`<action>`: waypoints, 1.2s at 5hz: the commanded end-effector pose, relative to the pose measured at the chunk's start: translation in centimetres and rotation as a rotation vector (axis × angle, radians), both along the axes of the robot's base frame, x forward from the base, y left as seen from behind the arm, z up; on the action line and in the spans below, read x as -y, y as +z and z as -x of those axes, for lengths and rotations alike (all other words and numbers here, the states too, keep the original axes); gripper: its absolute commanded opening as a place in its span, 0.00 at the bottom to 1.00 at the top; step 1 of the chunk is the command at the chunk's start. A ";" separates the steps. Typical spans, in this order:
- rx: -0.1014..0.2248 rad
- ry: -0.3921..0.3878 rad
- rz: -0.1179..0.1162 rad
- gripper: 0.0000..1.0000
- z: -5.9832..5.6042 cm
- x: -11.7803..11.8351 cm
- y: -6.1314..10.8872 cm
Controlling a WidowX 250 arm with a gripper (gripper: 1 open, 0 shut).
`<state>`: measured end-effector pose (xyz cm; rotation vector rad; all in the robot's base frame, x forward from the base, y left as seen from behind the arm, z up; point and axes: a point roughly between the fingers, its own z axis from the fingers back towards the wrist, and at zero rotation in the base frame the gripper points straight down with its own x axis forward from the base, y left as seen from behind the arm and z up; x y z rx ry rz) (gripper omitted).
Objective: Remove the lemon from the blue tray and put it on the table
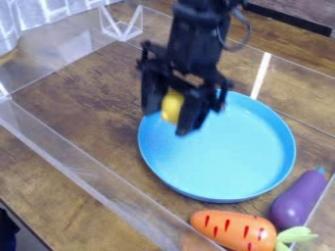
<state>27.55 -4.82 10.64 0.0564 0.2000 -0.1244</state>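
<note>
The lemon point(171, 106), small and bright yellow, hangs in the air between the black fingers of my gripper point(175, 110), which is shut on it. It sits above the far left rim of the blue tray point(242, 157), a large round shallow dish lying on the dark wood-grain table point(78, 108). The black arm comes down from the top of the picture and hides part of the lemon. The tray's inside shows nothing else in it.
An orange toy carrot point(236, 229) and a purple eggplant point(300, 198) lie on the table at the lower right of the tray. Clear plastic walls point(66, 157) run along the left and front; another clear piece stands at the back left.
</note>
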 end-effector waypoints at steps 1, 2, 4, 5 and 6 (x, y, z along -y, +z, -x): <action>0.126 0.044 0.004 0.00 -2.5 -2.6 5.0; 0.127 0.017 -0.004 0.00 -3.4 -2.4 4.0; 0.131 -0.038 -0.019 0.00 -5.6 -1.4 1.1; 0.143 -0.073 -0.032 0.00 -6.6 -1.4 -0.8; 0.155 -0.091 -0.061 0.00 -7.3 -0.9 -0.6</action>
